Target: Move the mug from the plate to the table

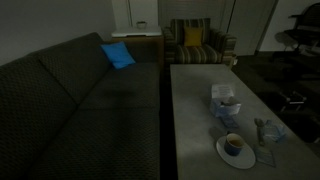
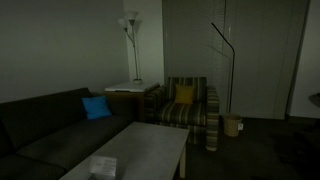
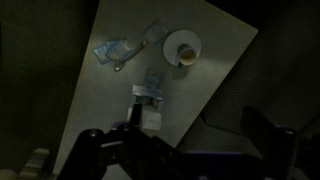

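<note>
The dark-blue mug (image 1: pixel 234 145) with a tan inside stands on the round white plate (image 1: pixel 247 158) near the front end of the grey table (image 1: pixel 190 110). The wrist view looks down from high above: the mug (image 3: pixel 184 50) sits on the plate (image 3: pixel 180 37) by the table's (image 3: pixel 110 115) far edge. My gripper (image 3: pixel 176 142) shows as dark fingers spread wide at the bottom of the wrist view, open and empty, far above the mug. The gripper is out of view in both exterior views. The table (image 2: pixel 150 145) also shows there, but mug and plate only in the first.
A white-and-blue box (image 1: pixel 225 100) (image 3: pixel 148 95) (image 2: pixel 103 165) stands mid-table. A clear glassy thing (image 1: pixel 268 130) (image 3: pixel 115 50) lies beside the plate. A dark sofa (image 1: pixel 80 100) with a blue cushion (image 1: pixel 117 55) runs along one side. A striped armchair (image 2: pixel 190 108) and floor lamp (image 2: pixel 130 40) stand beyond.
</note>
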Available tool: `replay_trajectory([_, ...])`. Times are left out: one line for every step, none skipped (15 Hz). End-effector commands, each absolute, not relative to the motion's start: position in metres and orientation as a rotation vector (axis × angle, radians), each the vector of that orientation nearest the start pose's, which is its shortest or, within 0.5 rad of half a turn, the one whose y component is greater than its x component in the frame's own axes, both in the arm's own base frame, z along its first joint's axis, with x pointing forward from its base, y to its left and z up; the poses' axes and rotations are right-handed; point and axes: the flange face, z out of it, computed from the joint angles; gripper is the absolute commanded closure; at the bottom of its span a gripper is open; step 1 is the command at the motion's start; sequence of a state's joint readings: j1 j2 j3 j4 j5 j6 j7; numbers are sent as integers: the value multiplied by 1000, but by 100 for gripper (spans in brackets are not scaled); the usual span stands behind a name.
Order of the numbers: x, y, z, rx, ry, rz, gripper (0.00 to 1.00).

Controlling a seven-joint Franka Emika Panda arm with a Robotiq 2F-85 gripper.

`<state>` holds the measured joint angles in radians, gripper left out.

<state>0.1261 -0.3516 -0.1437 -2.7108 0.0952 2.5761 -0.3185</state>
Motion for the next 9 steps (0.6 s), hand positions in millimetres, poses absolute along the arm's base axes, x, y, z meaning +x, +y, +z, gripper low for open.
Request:
replay_trajectory([418, 10, 339, -3037, -388, -471, 0])
replay_trajectory([422, 15, 333, -3033, -403, -492, 0])
replay_trajectory([427, 22, 326, -3028, -412, -501, 0])
replay_trajectory([431, 27, 318, -3018, -416, -497, 0])
replay_trajectory([434, 32, 310, -3009, -418, -479, 0])
replay_trajectory([436, 37, 305, -2999, -417, -461, 0])
replay_trajectory([437, 41, 301, -2992, -425, -421, 0])
replay_trajectory([426, 37, 312, -3004, -403, -451, 0])
replay_trajectory([429, 41, 306, -3000, -408, -432, 0])
